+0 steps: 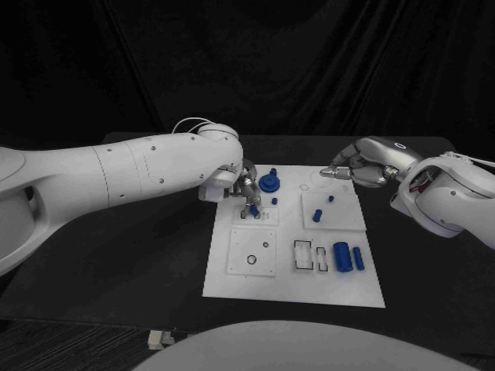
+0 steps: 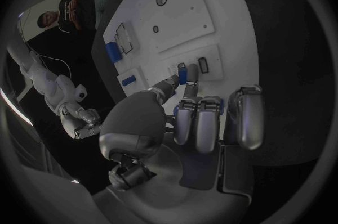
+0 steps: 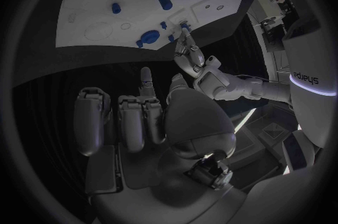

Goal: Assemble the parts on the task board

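Observation:
The white task board (image 1: pixel 293 290) lies in the middle of the black table. My left hand (image 1: pixel 244 188) reaches over the board's far left part and pinches a small blue part (image 1: pixel 254 209) between thumb and a finger, low over a small white sub-plate (image 1: pixel 269 219). The left wrist view shows this part (image 2: pixel 182 73) at the fingertips (image 2: pixel 190 73), beside a dark slot (image 2: pixel 203 64). The right wrist view also shows the left hand (image 3: pixel 188 56) with the part (image 3: pixel 185 26). My right hand (image 1: pixel 357 168) hovers at the board's far right corner, holding nothing.
A round blue part (image 1: pixel 270 183) stands just beyond the left hand. Two small blue pegs (image 1: pixel 318 216) sit on the right sub-plate. A large blue cylinder (image 1: pixel 341 256) and a thinner one (image 1: pixel 358 259) lie near the board's right edge, beside rectangular slots (image 1: pixel 302 255).

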Robot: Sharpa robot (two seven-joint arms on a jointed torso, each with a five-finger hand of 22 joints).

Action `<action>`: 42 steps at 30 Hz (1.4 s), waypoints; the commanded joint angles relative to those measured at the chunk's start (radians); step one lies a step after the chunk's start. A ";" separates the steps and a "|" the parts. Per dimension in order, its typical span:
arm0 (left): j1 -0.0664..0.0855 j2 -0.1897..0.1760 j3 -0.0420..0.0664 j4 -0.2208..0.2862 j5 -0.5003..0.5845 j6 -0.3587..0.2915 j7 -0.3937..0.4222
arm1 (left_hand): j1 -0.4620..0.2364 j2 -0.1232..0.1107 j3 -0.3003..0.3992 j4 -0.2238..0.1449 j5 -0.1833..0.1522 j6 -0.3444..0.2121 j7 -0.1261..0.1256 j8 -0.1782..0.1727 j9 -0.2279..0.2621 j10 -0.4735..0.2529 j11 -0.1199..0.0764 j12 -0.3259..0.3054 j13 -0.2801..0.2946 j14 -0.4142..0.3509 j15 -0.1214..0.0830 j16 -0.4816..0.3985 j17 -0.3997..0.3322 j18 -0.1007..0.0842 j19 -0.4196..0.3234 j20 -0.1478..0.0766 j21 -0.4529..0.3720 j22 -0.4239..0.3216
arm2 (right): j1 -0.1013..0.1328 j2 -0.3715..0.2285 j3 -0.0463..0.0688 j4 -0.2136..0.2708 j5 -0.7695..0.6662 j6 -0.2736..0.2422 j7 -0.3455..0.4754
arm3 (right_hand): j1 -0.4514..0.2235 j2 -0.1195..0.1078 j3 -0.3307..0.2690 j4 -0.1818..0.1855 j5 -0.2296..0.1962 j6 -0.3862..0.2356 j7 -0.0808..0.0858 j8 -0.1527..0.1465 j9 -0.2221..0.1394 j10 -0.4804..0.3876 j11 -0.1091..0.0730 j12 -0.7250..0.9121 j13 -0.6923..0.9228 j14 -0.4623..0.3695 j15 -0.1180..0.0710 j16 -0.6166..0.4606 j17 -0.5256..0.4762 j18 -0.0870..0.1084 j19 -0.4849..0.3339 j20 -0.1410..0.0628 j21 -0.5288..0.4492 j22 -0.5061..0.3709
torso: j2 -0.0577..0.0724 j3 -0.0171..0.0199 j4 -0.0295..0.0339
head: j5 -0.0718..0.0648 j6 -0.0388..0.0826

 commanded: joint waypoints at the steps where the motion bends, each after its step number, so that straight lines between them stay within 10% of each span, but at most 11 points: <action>1: -0.003 0.001 0.001 0.002 0.002 0.008 0.007 | -0.009 0.001 0.007 -0.001 -0.006 -0.002 -0.004 0.004 0.001 0.108 0.001 0.004 0.261 0.102 -0.002 0.003 0.263 0.021 -0.008 0.001 -0.008 0.067 | -0.003 -0.001 0.001 0.001 -0.002 0.002 -0.018 | 0.011 -0.001 -0.005 0.001 0.006 0.009 0.001 0.005 0.001 0.104 0.008 0.004 0.263 0.107 0.007 0.003 0.263 0.017 0.019 0.006 -0.005 0.208 | 0.000 0.0000 -0.0001 | 0.000 0.000; 25: -0.007 0.000 0.001 0.003 0.002 0.013 0.009 | -0.011 0.000 0.004 0.009 -0.013 -0.007 -0.002 0.001 0.005 0.108 0.003 0.004 0.261 0.102 -0.001 0.003 0.263 0.024 -0.018 0.002 -0.021 0.056 | -0.003 0.002 0.001 -0.007 -0.002 0.011 -0.025 | 0.014 0.000 -0.007 0.001 0.007 0.009 0.001 0.005 0.001 0.104 0.008 0.004 0.263 0.107 0.007 0.003 0.263 0.019 0.015 0.006 -0.011 0.206 | 0.000 -0.0001 -0.0003 | 0.001 0.000; 42: -0.011 0.003 0.001 0.000 0.002 0.014 0.010 | -0.075 -0.013 -0.081 0.119 -0.087 -0.004 0.002 -0.012 0.012 0.107 0.007 0.003 0.261 0.102 0.003 0.003 0.263 0.025 -0.019 0.005 -0.036 0.053 | -0.004 0.000 0.001 -0.007 -0.002 0.013 -0.028 | 0.015 0.001 -0.007 0.001 0.008 0.009 0.001 0.005 0.001 0.104 0.008 0.004 0.263 0.107 0.007 0.003 0.263 0.019 0.015 0.006 -0.012 0.206 | 0.000 -0.0001 -0.0002 | 0.000 0.000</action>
